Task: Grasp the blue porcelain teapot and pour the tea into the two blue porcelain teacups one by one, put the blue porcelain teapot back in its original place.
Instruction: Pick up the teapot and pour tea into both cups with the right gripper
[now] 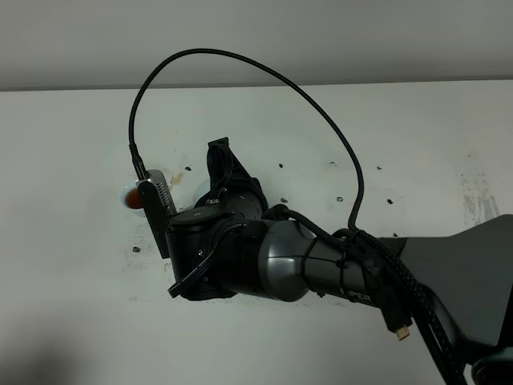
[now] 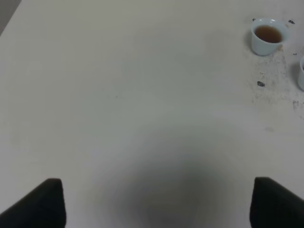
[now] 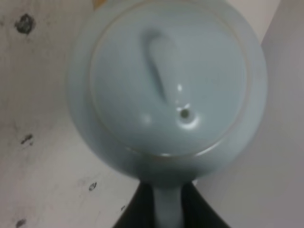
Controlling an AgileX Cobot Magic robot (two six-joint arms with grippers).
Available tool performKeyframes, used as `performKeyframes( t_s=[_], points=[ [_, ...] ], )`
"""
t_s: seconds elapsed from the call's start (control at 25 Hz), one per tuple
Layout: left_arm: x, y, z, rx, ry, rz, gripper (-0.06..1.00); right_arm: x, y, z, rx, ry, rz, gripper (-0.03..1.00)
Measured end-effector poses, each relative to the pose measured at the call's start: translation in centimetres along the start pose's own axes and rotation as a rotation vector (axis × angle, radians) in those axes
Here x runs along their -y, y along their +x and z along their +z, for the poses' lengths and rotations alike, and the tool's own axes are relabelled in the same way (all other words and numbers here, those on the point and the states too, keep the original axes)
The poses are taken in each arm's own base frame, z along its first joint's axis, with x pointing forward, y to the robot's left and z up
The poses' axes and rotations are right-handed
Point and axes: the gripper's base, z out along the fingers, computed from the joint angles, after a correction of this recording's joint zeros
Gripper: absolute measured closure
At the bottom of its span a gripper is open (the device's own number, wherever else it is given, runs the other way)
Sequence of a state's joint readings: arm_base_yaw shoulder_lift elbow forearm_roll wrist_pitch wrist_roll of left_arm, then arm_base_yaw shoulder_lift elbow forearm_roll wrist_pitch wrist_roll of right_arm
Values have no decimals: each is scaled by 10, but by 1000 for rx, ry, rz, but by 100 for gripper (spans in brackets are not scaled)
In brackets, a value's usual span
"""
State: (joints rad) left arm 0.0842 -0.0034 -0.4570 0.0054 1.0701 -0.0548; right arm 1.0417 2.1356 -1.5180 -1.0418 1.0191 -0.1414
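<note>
While overhead hides it, right fingers [image 3: 137, 211] clamp teapot [image 3: 166, 90] handle.

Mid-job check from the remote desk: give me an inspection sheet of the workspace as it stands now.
Surface: white table, dark specks and a brown stain.
Job's things: blue porcelain teapot lidded, its handle between the right gripper fingers; one teacup holds brown tea; second teacup cut by the frame edge, contents unseen.
Clutter: nothing seen.
Grippers: right shut on the teapot handle; left gripper open, empty, over bare table.
Cables: black cable arcs above the right arm.
Surroundings: plain pale wall.
</note>
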Motion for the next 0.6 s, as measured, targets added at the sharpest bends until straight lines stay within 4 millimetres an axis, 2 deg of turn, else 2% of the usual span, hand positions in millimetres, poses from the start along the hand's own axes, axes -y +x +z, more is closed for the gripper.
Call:
performKeyframes(
  t_s=[0.4,0.6],
  points=[
    [0,0,0,0,5,-2,19,0,0,0,2,-4,3,93],
    [0,0,0,0,5,-2,19,-6,-4,0,39,-66,49,93]
  ],
)
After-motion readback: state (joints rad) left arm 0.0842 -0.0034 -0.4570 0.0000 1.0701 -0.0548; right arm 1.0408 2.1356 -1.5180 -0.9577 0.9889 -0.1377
